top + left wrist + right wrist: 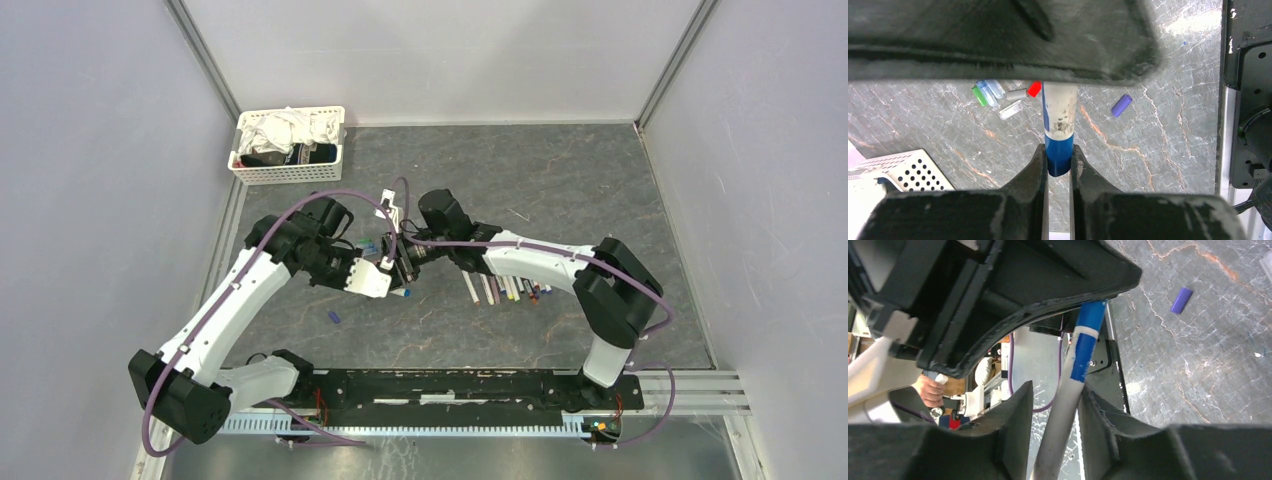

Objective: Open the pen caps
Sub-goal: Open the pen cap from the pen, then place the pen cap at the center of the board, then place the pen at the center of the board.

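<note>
The fingers [1037, 167] of the left gripper [1059, 152] stand narrow, clamped on either side of a blue cap [1058, 159]. The cap sits on the end of a pen [1061, 107] with a smudged white barrel, which runs from it toward 12 o'clock in the left wrist view and passes under the dark body of the other gripper.

The fingers [1018, 415] of the right gripper [1057, 407] are still closing around the white barrel of the same pen. In the right wrist view the barrel runs toward 1 o'clock, past a blue band, to the blue cap.

In the top view the two grippers meet tip to tip near the middle of the grey marbled table [560, 180], with the pen held between them above it.

Loose caps lie on the table. In the left wrist view a red cap [1034, 88], a green cap [979, 95] and several pale ones sit close together at 10 o'clock of the held cap. A purple cap [1121, 105] lies alone at 1 o'clock.

In the top view a row of pens [505, 288] lies side by side at 3 o'clock of the grippers. A white basket [290, 172] of cloths stands at 11 o'clock, in the far corner.
</note>
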`<state>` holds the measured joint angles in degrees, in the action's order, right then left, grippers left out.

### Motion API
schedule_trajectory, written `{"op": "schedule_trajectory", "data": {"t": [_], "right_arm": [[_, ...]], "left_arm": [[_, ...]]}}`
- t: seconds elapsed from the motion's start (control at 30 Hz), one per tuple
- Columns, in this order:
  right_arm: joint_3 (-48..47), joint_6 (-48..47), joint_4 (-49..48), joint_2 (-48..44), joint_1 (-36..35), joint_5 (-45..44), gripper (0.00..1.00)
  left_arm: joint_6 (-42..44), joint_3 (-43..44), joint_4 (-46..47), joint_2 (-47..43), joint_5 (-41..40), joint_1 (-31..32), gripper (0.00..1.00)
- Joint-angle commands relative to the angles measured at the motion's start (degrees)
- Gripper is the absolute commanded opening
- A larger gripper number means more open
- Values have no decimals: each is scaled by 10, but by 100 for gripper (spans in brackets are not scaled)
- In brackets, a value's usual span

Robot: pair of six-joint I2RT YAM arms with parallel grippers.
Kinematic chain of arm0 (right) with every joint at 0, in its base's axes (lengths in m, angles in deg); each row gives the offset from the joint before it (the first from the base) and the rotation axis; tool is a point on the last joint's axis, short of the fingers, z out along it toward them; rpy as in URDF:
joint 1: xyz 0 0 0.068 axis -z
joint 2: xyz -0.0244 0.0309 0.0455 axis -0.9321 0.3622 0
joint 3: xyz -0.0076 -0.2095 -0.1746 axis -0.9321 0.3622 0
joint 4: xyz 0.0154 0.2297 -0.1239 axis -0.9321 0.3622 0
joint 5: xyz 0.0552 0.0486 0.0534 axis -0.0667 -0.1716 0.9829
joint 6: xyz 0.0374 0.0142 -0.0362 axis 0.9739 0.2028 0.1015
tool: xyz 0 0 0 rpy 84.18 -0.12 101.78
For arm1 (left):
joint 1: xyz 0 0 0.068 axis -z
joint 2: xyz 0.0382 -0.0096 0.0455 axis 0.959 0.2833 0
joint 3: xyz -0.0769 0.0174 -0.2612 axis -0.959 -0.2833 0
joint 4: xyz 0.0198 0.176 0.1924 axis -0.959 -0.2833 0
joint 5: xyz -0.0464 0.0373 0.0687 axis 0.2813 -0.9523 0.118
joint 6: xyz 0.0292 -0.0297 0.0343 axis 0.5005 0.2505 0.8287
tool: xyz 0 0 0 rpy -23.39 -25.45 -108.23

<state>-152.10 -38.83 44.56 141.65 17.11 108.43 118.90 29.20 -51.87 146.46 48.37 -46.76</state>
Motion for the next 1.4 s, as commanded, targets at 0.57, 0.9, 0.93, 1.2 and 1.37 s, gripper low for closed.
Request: {"op": "schedule_trajectory", "data": {"t": [0.57, 0.9, 0.93, 1.2, 1.37], "right_arm": [[33, -19, -42, -31, 8, -5, 0], [85, -108, 67, -76, 35, -25, 0], [108, -122, 77, -92, 43, -27, 0], [288, -185, 142, -233, 102, -42, 0], [291, -219, 194, -273, 147, -123, 0]], "left_arm": [[-18, 6, -17, 13, 44, 4, 18], [11, -5, -4, 25, -3, 4, 2], [19, -14, 1, 29, -20, 3, 2], [62, -39, 40, 58, -54, -32, 2], [0, -16, 98, 98, 11, -27, 2]]}}
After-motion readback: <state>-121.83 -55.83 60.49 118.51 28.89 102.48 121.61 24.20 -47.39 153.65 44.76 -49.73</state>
